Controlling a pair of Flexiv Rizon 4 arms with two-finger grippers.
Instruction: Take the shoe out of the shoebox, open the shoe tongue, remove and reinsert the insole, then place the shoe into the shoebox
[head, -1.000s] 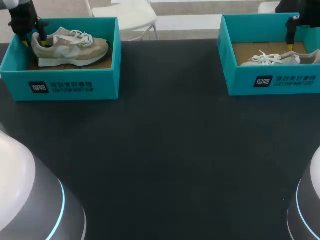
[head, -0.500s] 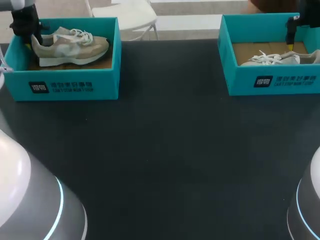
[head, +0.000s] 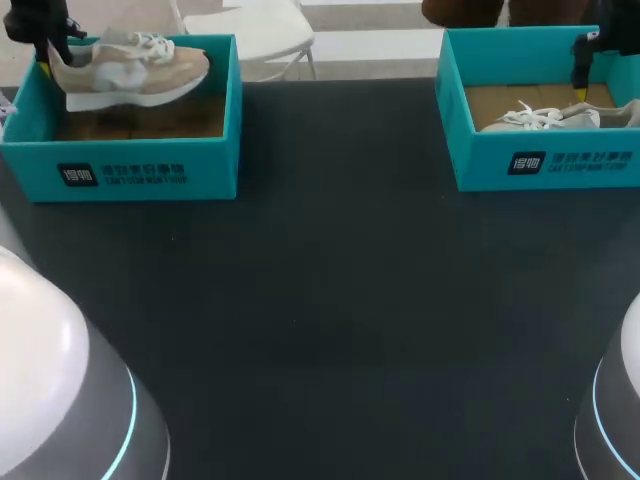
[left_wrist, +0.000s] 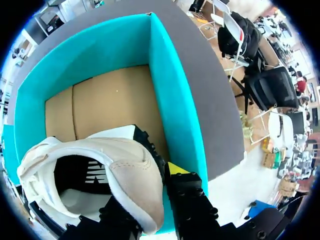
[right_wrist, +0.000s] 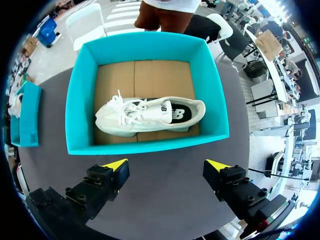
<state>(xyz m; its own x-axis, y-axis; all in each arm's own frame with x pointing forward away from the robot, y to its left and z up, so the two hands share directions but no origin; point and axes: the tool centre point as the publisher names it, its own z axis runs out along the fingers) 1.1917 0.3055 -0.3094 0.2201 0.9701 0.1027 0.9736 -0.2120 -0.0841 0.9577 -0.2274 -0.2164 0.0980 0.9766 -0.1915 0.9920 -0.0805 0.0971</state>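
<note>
Beige, white-laced shoe (head: 130, 68) heel-clamped in left gripper (head: 46, 58); right gripper (right_wrist: 167, 171) agape

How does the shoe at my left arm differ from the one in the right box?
The left shoe hangs above the left shoebox floor, heel pinched in the left end effector; the right shoe lies flat inside the right shoebox, untouched by the open right end effector. The left shoe is tan, the right shoe whiter. Both are laced sneakers; both shoeboxes are teal.

Beige shoe (head: 130, 72), teal shoebox (head: 200, 160), black table (head: 330, 300).
</note>
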